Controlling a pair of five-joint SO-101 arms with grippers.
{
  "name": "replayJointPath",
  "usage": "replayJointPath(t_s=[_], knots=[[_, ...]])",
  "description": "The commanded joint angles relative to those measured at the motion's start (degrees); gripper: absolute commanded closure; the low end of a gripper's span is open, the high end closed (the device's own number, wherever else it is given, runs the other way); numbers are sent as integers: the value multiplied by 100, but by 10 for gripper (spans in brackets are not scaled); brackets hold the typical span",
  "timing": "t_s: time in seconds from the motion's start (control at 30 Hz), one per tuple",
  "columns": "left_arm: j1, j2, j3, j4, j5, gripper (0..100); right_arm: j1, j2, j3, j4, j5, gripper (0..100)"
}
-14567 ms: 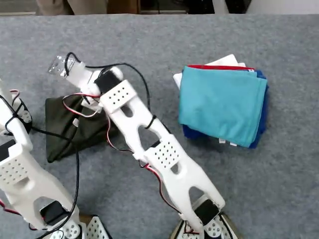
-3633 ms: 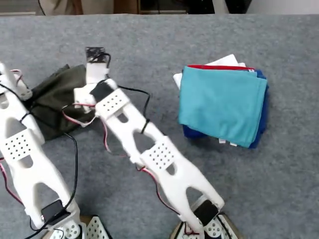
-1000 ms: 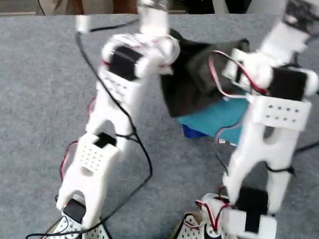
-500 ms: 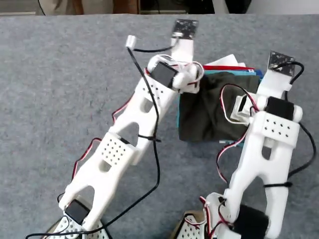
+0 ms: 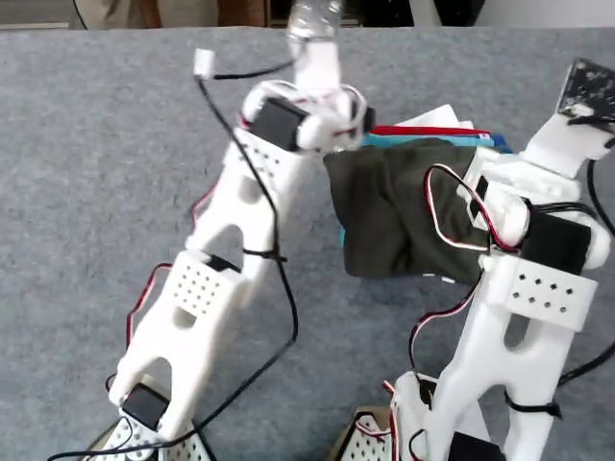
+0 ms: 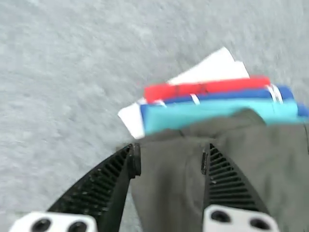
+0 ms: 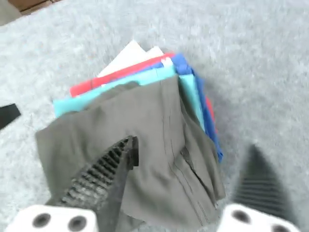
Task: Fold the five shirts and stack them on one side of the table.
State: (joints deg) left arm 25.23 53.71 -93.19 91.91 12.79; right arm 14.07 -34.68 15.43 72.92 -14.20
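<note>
Because the task wants all five shirts gathered in one pile, the dark shirt (image 5: 399,216) lies draped on top of the stack (image 5: 434,126) rather than on the bare table (image 5: 96,144) beside it. Both arms hang over that stack, one at each end of the cloth. The left gripper (image 6: 169,153) sits at the stack's far corner, on the side toward the open table. Its jaws are spread to a middling gap with nothing lying between them, and I judge the cloth loose there, since neither jaw presses on it. The right gripper (image 7: 192,153) hovers above the stack's opposite side, jaws spread wide and nothing in them. One arm at each end is how such a pair would keep a folded cloth flat, and with both sets of jaws apart the placing looks done. The dark shirt is rumpled and sits askew, overhanging the stack's left edge and leaving its far edge bare, so it may want squaring. There is no bin or tray, so the stack is the only holder here. It bears a white shirt (image 6: 218,65), a red shirt (image 6: 207,88) and a blue shirt (image 6: 219,96), whose order I cannot tell. Over them lies a teal shirt (image 6: 193,117), then the dark one on top, which makes five.
</note>
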Motion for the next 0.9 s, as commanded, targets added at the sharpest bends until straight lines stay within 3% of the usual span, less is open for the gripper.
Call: replayJointPath(t_s=[0.0,0.13,0.27,0.5,0.67,0.87], knots=[[-308,-435,-237,123,0,875,-426,-48,-356,9,360,985],[-563,-444,-246,264,-396,984,-655,295,-233,-387,290,981],[-756,-444,-255,879,-466,973,-347,1226,127,-1380,246,981],[-1319,-453,-264,897,-466,973,382,3204,163,-2716,308,980],[-1899,-453,-264,897,-466,973,453,4321,119,-3736,316,979],[-2796,-875,-237,897,-765,973,488,4664,-382,-3982,316,979]])
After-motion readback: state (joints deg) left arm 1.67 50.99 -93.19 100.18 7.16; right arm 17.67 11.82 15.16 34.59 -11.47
